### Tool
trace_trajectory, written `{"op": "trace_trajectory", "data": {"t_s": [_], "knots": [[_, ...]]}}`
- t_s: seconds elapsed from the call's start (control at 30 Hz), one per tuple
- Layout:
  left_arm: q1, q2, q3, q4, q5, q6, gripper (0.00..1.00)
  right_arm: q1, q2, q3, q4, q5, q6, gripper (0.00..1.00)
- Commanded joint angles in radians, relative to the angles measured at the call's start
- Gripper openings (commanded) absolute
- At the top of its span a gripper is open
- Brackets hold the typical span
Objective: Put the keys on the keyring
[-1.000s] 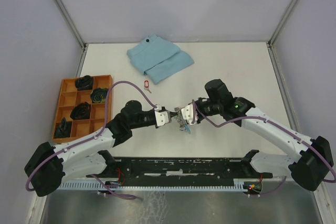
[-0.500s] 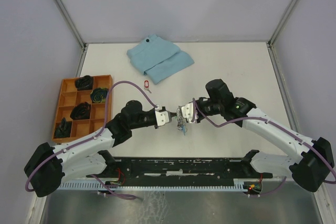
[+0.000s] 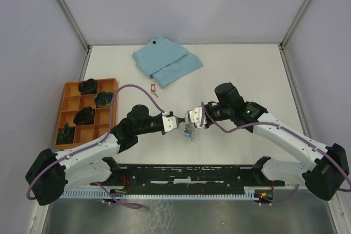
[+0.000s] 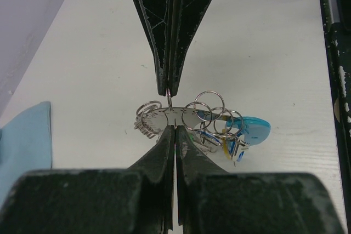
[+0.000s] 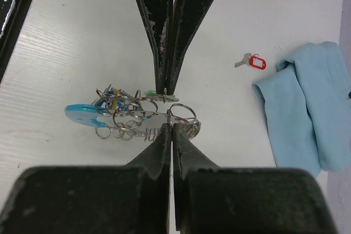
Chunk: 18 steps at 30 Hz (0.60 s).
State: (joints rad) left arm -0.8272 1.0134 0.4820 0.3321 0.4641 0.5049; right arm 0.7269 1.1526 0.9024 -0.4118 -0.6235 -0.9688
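Silver keyring sits at the table's centre between two grippers: left gripper and right gripper each have their fingers clamped together on it. One green tag shows among its rings. One red-tagged key lies alone near one folded cloth.

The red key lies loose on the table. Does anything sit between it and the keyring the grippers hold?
Nothing visible does. The red key lies alone on the table, just clear of the cloth. Open tabletop runs from it to the keyring, pinched between the shut left gripper and right gripper.
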Motion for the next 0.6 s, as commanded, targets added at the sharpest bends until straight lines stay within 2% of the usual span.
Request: {"op": "trace_trajectory", "data": {"t_s": [0.0,0.57], "knots": [[-0.006,-0.002,0.047,0.059,0.036,0.024,0.03,0.007,-0.016,0.028,0.044,-0.011,0.023,0.01],[-0.005,-0.004,0.042,0.082,0.036,0.014,0.03,0.013,-0.011,0.031,0.042,-0.010,0.032,0.01]]}}
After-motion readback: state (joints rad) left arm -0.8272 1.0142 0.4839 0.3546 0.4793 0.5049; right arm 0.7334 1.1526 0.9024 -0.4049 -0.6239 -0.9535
